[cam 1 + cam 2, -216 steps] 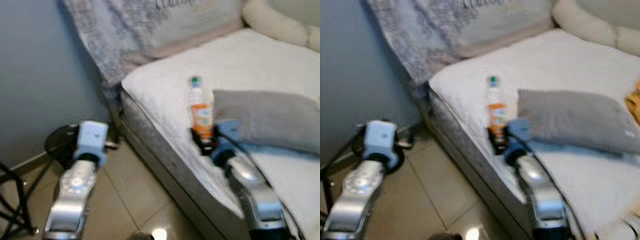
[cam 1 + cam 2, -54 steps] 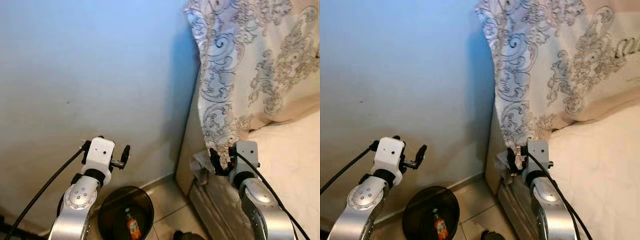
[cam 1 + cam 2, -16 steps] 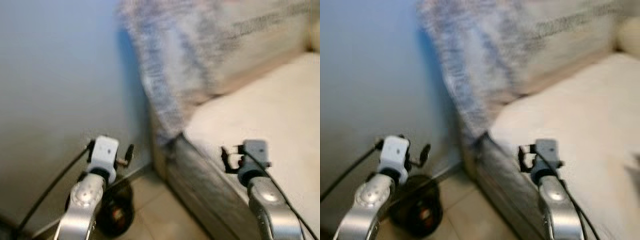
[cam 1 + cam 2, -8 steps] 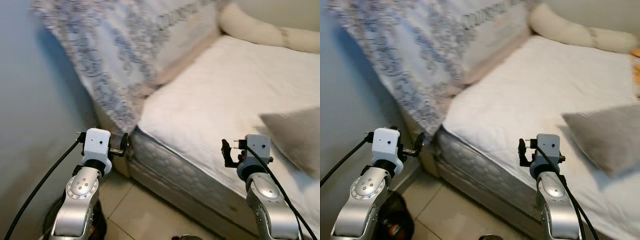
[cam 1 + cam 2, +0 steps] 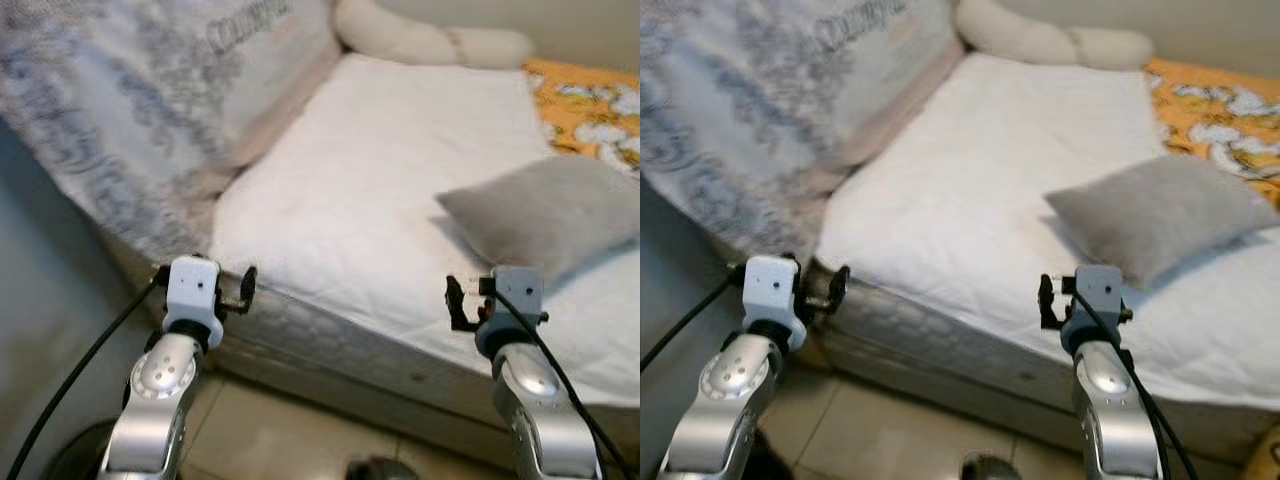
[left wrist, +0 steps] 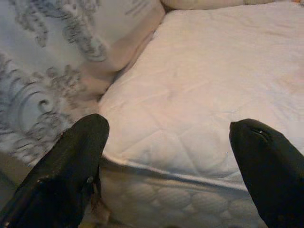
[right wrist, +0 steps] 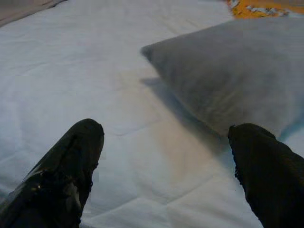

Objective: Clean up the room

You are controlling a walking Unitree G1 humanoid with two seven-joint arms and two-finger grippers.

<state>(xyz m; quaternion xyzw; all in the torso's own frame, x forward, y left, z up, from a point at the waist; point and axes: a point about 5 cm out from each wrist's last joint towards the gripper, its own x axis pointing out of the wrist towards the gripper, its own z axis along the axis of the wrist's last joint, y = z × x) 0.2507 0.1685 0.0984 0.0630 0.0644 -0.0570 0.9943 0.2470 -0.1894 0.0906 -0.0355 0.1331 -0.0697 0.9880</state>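
Note:
A bed with a white quilted mattress (image 5: 380, 170) lies before me. On its right side rests a grey pillow (image 5: 545, 215), which the right wrist view shows close ahead as the grey pillow (image 7: 228, 76). My left gripper (image 5: 247, 286) hovers by the mattress's near left corner, open and empty; in its wrist view the left gripper (image 6: 168, 130) spans that corner. My right gripper (image 5: 456, 302) is held over the mattress's front edge, just short of the grey pillow, open with nothing between its fingers (image 7: 71, 161).
A large patterned pillow (image 5: 130, 110) leans at the head of the bed on the left. A cream bolster (image 5: 430, 40) lies along the far side, an orange flowered blanket (image 5: 590, 90) at far right. Tiled floor (image 5: 270, 440) runs below; a dark bin rim (image 5: 70, 455) shows at bottom left.
The camera has swung right, from the wall and the bin to the bed, so the grey pillow and orange blanket came into view. Both grippers stay open and empty.

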